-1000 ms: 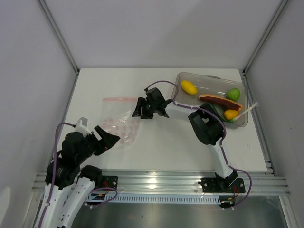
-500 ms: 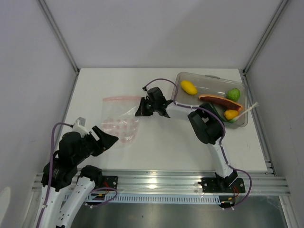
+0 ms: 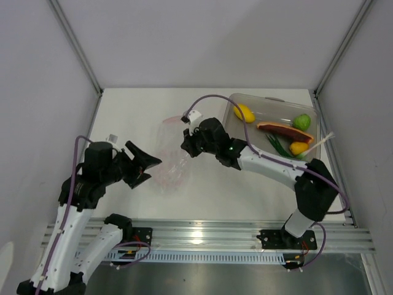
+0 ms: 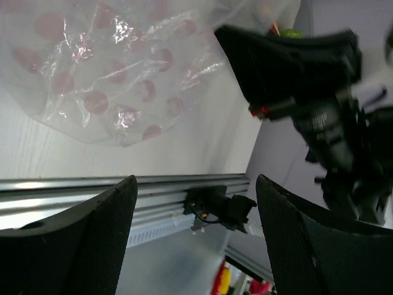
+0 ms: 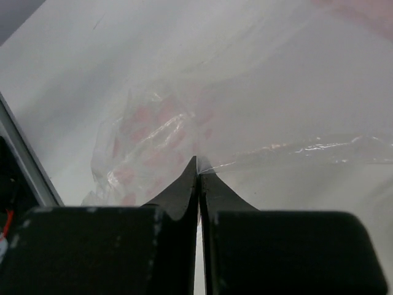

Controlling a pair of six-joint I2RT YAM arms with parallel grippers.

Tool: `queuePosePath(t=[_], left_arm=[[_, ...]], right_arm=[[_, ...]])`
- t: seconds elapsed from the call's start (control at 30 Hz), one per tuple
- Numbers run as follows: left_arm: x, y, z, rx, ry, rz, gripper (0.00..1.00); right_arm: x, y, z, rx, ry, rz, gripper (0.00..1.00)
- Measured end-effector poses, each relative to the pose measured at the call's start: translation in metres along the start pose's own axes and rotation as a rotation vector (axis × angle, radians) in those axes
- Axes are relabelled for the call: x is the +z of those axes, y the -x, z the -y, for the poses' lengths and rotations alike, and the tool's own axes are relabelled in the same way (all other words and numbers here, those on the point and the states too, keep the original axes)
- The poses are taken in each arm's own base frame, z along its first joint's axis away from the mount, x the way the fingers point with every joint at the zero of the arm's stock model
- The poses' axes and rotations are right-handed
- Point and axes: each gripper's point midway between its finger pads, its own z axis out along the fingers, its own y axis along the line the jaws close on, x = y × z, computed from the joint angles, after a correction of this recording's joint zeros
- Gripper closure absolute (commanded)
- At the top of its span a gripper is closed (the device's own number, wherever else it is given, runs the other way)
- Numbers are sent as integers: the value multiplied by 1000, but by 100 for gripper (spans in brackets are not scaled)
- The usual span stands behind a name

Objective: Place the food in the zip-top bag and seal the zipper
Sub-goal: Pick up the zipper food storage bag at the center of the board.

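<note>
Right gripper [image 5: 198,167] is clenched, its fingertips meeting on a fold of the zip-top bag [image 3: 172,162]. In the wrist view a taut crease runs out from the tips, so the film seems pinched, though the clear plastic makes the contact hard to confirm. The bag sits left of centre on the white surface [image 3: 245,184], bunched and partly raised under the right gripper, with pink dots showing through. The zipper [image 3: 172,119] lies along the bag's far edge. Left gripper [image 3: 149,169] is spread wide and holds nothing, just beside the bag's left edge. Clear tray [image 3: 273,98] at far right holds the lemon [image 3: 244,112], lime [image 3: 301,121], meat slice [image 3: 281,128], second yellow fruit [image 3: 299,147] and green vegetable [image 3: 276,144].
</note>
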Motion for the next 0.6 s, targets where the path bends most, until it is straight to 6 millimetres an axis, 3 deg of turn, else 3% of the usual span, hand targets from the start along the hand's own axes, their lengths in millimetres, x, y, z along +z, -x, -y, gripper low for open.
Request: queuePosePath(t=[0.13, 0.23, 0.43, 0.6], left_arm=[[23, -1, 9, -118, 26, -102, 20], [35, 1, 15, -181, 37, -145, 19], [35, 11, 37, -255, -12, -154, 19], [34, 11, 43, -308, -21, -166, 19]], right_arm=[[-35, 6, -33, -172, -4, 61, 100], [-54, -2, -41, -263, -23, 71, 100], [-94, -16, -48, -404, -59, 83, 100], [-120, -21, -61, -486, -53, 123, 100]])
